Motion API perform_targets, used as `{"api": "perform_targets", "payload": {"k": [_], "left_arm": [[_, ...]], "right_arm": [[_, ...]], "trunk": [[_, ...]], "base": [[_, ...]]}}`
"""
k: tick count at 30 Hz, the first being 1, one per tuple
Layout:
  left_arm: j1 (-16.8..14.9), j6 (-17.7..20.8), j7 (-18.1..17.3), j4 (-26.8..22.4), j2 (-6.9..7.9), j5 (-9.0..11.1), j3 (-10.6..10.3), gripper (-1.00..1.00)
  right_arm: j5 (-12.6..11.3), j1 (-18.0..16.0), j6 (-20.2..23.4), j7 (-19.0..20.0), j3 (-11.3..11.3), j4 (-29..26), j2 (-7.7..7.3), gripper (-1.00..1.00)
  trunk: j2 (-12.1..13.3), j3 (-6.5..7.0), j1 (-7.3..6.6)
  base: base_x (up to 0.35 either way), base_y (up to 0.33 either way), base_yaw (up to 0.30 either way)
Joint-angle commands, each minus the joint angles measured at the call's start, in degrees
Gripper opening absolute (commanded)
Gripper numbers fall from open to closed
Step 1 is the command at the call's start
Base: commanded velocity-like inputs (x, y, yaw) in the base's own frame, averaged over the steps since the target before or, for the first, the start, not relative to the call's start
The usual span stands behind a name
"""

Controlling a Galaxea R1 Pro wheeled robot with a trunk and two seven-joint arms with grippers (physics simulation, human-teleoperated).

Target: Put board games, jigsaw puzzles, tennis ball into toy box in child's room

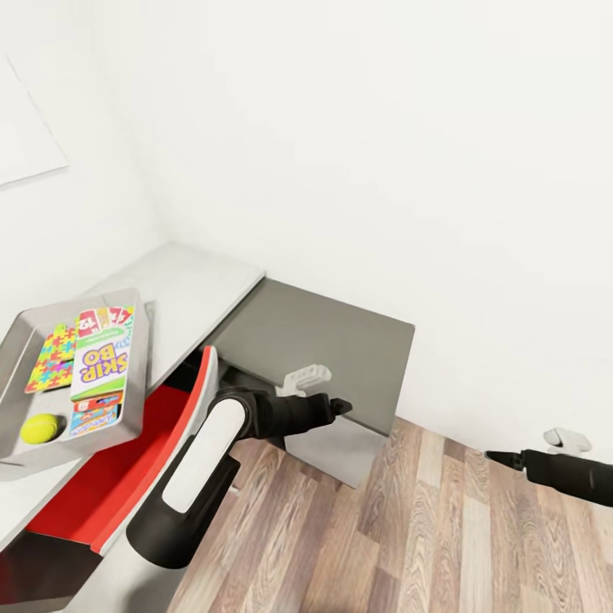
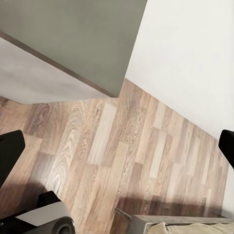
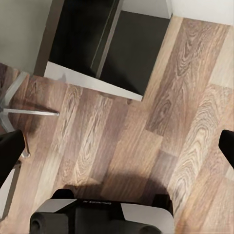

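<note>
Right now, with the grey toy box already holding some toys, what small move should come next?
Probably turn the base away from the corner: the grey toy box holds the yellow tennis ball, jigsaw puzzle and Skip-Bo game; both open grippers hang over wooden floor.

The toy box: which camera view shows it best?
The head view: the toy box sits on the table, holding the tennis ball and games. The wrist views look at the floor instead.
</note>
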Motion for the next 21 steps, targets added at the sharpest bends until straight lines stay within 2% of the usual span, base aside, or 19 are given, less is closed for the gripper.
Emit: {"api": "perform_targets", "payload": {"k": [1,7,14,21], "left_arm": [[0.0,0.1,0.6,-0.1,-0.01,0.5,0.0,1.0],[0.0,0.2,0.5,0.0,-0.01,0.7,0.0,1.0],[0.0,0.2,0.4,0.0,0.0,0.9,0.1,1.0],[0.1,0.2,0.5,0.0,0.17,0.7,0.2,1.0]], "right_arm": [[1.0,-0.1,0.2,0.6,0.0,0.1,0.51,1.0],[2.8,-0.1,0.2,0.6,0.0,0.4,2.17,1.0],[3.5,-0.1,0.2,0.5,0.0,0.5,2.76,1.0],[3.7,0.0,0.2,0.6,0.2,0.4,2.97,1.0]], "trunk": [[-0.1,0.03,0.02],[-0.1,0.57,0.02],[-0.1,1.2,0.02],[-0.1,1.83,0.02]], "base": [[-0.033,0.0,-0.065],[-0.137,0.0,-0.064],[-0.216,0.0,-0.062],[-0.078,0.0,-0.062]]}}
